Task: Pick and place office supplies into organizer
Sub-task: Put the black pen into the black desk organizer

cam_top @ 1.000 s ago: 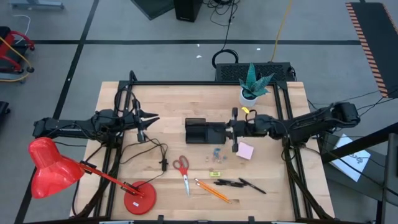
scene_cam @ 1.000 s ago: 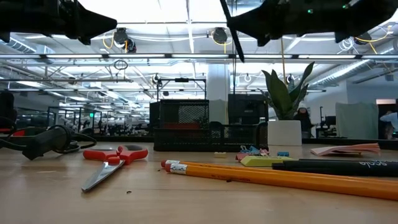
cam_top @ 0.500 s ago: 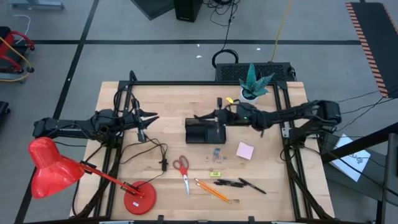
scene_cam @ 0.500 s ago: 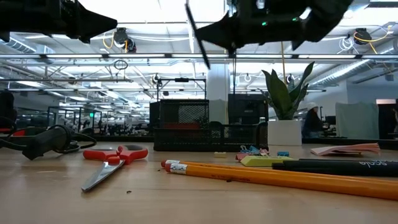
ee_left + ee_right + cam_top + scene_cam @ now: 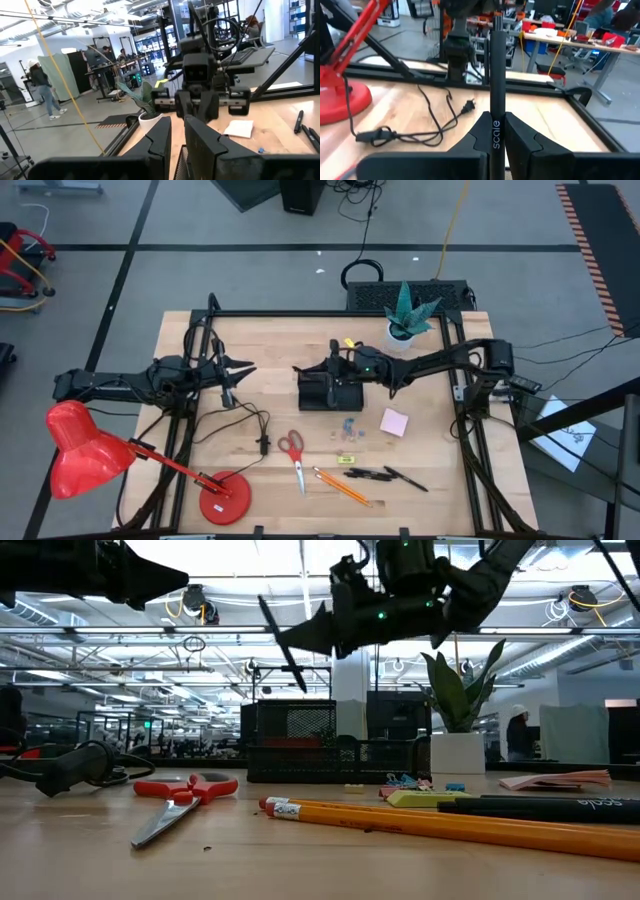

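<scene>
Since the earlier frames the right arm has swung farther across the table (image 5: 250, 340), so its right gripper (image 5: 322, 369) now hangs over the black organizer (image 5: 325, 392), clenched on a black pen (image 5: 496, 95). Only the right wrist view shows "scale" printed on that pen. Left gripper (image 5: 243, 369) waits near the table's left side, slightly open. Scissors (image 5: 293, 452), 2 pencils (image 5: 342, 487) and sticky-note pad (image 5: 394, 421) lie on the wood.
</scene>
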Action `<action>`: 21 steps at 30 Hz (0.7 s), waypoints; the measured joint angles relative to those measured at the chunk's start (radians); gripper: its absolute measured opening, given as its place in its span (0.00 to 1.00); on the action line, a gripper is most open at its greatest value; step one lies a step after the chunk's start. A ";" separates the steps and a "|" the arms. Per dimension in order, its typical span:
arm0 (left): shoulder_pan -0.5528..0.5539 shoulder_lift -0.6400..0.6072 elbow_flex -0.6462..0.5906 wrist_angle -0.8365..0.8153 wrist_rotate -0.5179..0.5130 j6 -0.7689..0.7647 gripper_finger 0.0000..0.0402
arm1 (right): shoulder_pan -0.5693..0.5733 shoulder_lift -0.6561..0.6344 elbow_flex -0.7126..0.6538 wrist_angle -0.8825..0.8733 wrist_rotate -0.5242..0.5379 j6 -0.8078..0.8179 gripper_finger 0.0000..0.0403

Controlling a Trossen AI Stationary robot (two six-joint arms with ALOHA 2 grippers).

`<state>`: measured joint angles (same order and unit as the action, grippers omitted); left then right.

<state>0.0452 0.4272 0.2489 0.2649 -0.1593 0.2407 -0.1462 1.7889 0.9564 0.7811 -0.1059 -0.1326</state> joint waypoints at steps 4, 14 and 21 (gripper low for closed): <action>0.000 0.000 0.000 0.000 0.000 -0.001 0.16 | -0.004 0.030 0.003 -0.001 0.002 0.007 0.06; 0.000 0.000 0.000 0.001 0.000 -0.002 0.16 | -0.005 0.045 0.002 -0.086 0.058 0.016 0.06; 0.000 0.000 0.000 0.001 0.001 -0.002 0.16 | -0.004 0.045 0.002 -0.156 0.084 0.050 0.06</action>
<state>0.0452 0.4274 0.2489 0.2657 -0.1586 0.2386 -0.1503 1.8339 0.9585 0.6250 -0.0216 -0.0826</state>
